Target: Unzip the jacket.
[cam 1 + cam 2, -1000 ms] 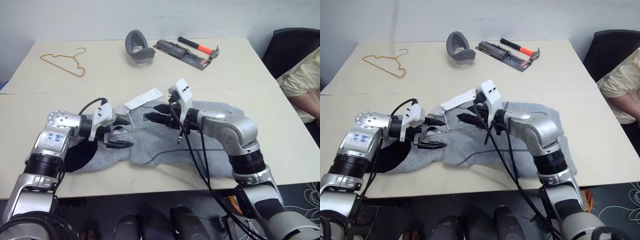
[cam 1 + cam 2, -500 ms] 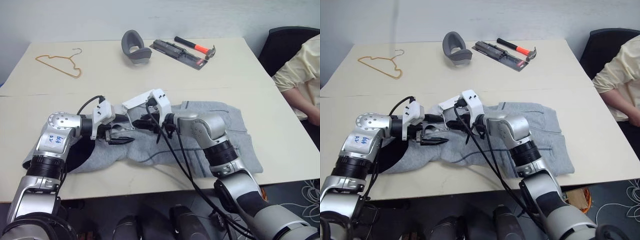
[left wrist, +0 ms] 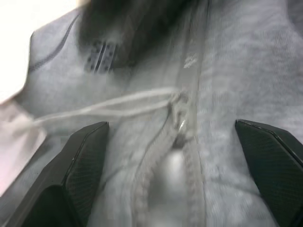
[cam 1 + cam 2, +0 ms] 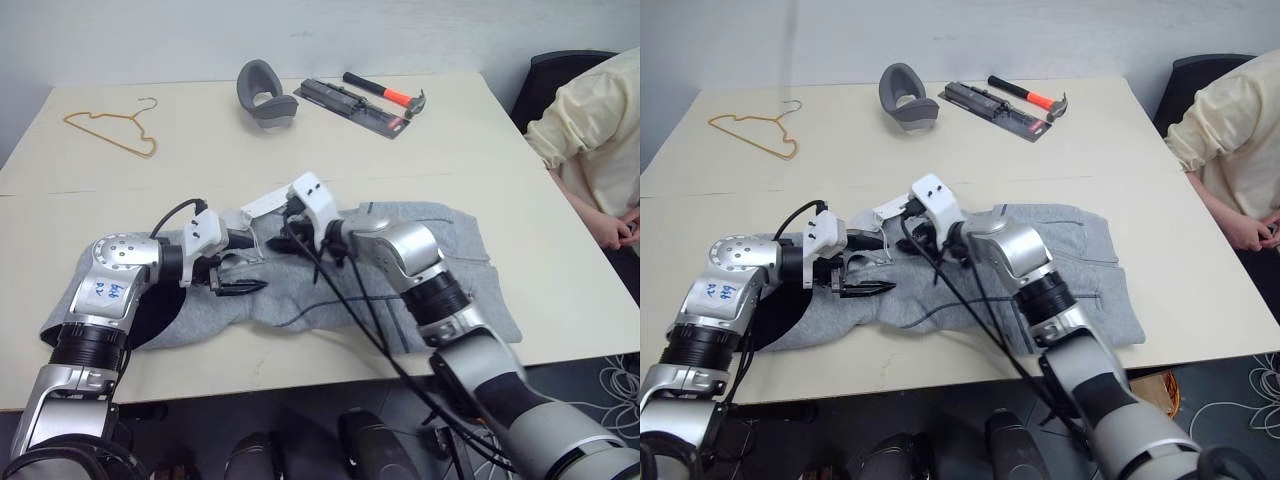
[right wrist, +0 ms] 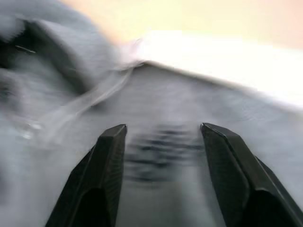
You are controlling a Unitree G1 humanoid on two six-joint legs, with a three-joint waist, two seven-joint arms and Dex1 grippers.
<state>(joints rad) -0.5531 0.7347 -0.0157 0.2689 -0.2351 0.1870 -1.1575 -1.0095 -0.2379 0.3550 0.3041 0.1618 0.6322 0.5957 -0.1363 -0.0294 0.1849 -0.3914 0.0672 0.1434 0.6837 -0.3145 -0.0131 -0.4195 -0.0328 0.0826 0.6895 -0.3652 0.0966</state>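
The grey jacket (image 4: 455,250) lies flat on the table (image 4: 200,180) with a white paper tag (image 4: 262,203) near its collar. My left gripper (image 4: 243,266) is open at the collar end. In the left wrist view its fingers (image 3: 80,156) straddle the zipper (image 3: 182,125), whose slider and a thin tag string lie between them, untouched. My right gripper (image 4: 290,240) hovers close by on the other side of the zipper. Its fingers (image 5: 106,170) stand apart over the grey fabric and a small dark logo (image 5: 151,151), with nothing held.
Along the table's far side lie an orange wire hanger (image 4: 110,128), a grey curved cushion (image 4: 262,93), a black tool pack (image 4: 350,105) and a hammer (image 4: 385,93). A person in a pale yellow top (image 4: 590,130) sits at the right edge by a black chair (image 4: 555,70).
My right gripper has rolled and moved down and to the left, ending close to the left gripper at the collar. The left gripper stayed put. The person has leaned further into view.
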